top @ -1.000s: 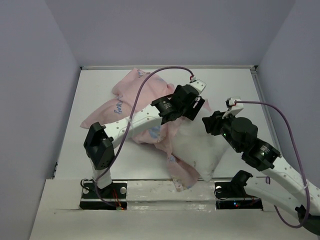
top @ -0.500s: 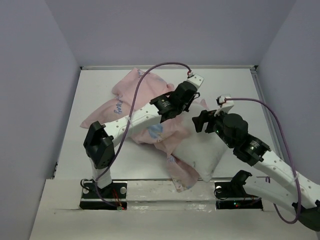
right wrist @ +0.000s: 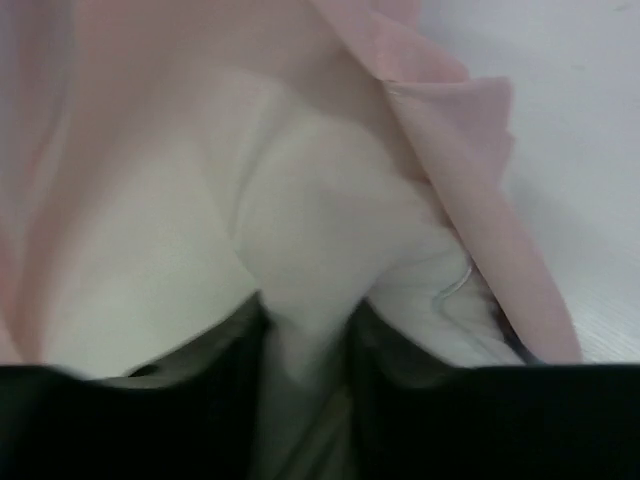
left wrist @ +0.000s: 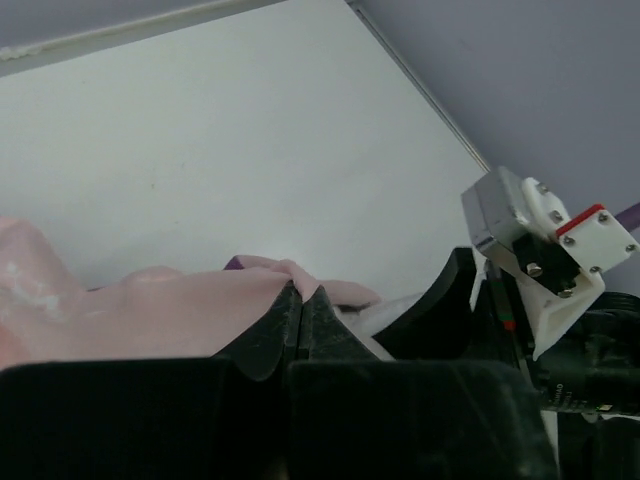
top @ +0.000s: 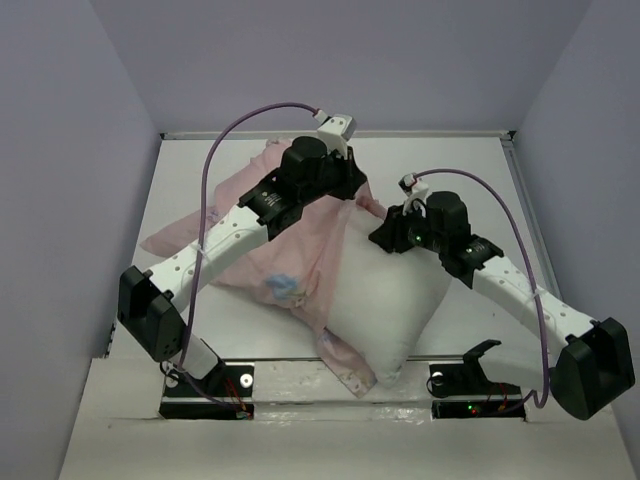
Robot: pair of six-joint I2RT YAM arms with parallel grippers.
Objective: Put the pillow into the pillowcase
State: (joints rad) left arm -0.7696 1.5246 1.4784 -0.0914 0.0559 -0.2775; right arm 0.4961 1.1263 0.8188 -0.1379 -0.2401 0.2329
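Observation:
The white pillow (top: 392,300) lies on the table with its near corner pointing at the arm bases. Its far-left part sits under the pink pillowcase (top: 250,235), which spreads off to the left. My left gripper (top: 352,192) is at the pillow's far corner, shut on the pillowcase's edge. In the left wrist view the jaws (left wrist: 301,295) meet on a pink fold (left wrist: 150,310). Just to the right, my right gripper (top: 381,240) is closing on a bunched fold of the pillow (right wrist: 300,220), with its jaws (right wrist: 305,345) either side. The pillowcase hem (right wrist: 460,170) drapes beside that fold.
The white table (top: 470,170) is closed in by a raised rail at the back and grey walls on both sides. Purple cables (top: 250,115) arc above both arms. A strip of pillowcase (top: 345,365) trails close to the near edge by the arm bases.
My left gripper shut on the pillowcase edge and lifted it. The right gripper moved in and began closing on the pillow. The pillow slid left.

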